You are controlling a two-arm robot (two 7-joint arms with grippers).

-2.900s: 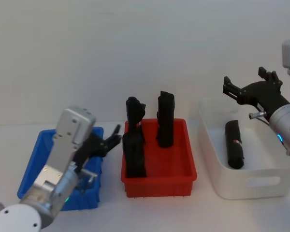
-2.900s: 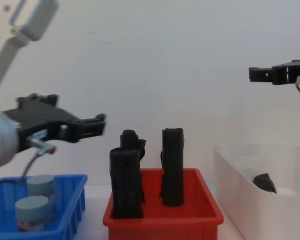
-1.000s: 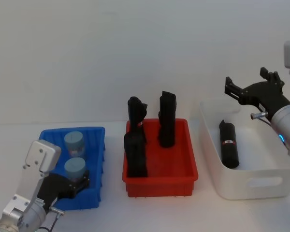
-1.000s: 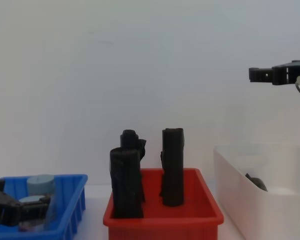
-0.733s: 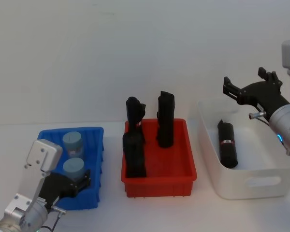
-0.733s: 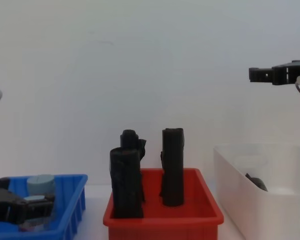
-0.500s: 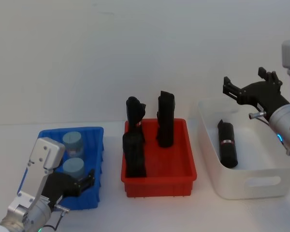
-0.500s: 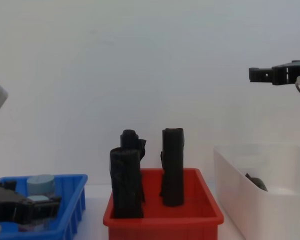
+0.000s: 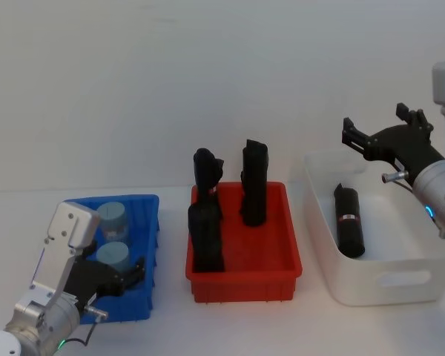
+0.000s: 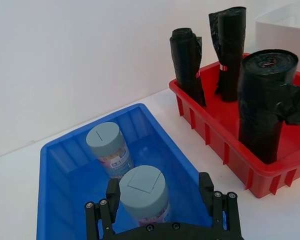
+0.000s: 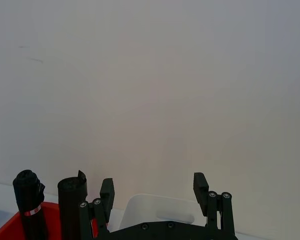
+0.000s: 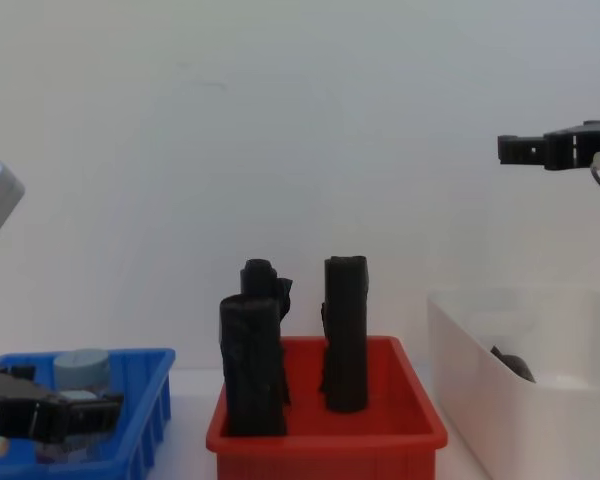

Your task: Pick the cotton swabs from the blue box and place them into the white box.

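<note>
While the left arm reaches up from the near-left corner of the head view, forearm slanted and wrist block raised, the left gripper lies low inside the blue box, levelled and aimed toward the red bin. That box sits just left of the red bin on the white surface.

I read the fingers as released. They are spread one on each side of the nearer tub of the cotton swabs. One finger is close against the tub wall, and I cannot tell whether it touches. The other stands off with a visible gap. The second tub stands upright deeper in the same box, just behind the first and apart from the fingers. Both tubs have their lids up.

The right gripper hangs high on the opposite side of the red bin, above the back of the white box. Its fingers are wide apart and hold nothing.

The white box stands just right of the red bin. One black roll lies flat inside it.

Three upright rolls stand in the red bin and rise well above its rim. They sit between the blue box and the white box, and the tall one nearest the blue box is closest to the left gripper.
</note>
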